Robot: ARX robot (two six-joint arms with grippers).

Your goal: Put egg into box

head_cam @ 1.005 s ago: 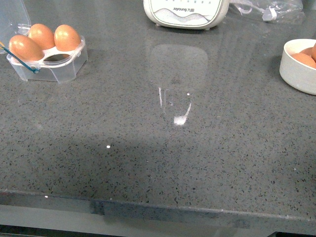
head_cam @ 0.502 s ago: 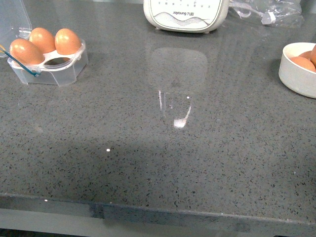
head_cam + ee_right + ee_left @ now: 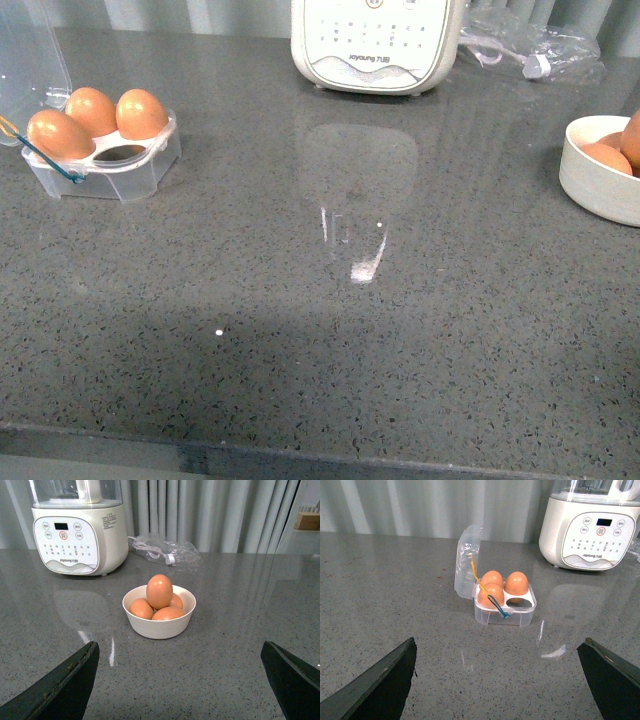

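Note:
The clear plastic box (image 3: 105,165) stands at the far left of the counter with its lid open; it also shows in the left wrist view (image 3: 504,611). Three brown eggs (image 3: 140,113) sit in it and one hollow (image 3: 516,600) is empty. Several brown eggs (image 3: 159,591) lie in a white bowl (image 3: 159,624), seen at the right edge of the front view (image 3: 590,180). My left gripper (image 3: 497,680) is open and empty, short of the box. My right gripper (image 3: 180,680) is open and empty, short of the bowl. Neither arm shows in the front view.
A white kitchen appliance (image 3: 375,40) stands at the back centre of the grey speckled counter (image 3: 330,320). A clear plastic bag with a cable (image 3: 530,45) lies behind it at the right. Grey curtains hang behind the counter.
The front view has shifted a little: the box, bowl and appliance sit lower in the picture than before, showing more of the far side. Nothing on the counter has moved.

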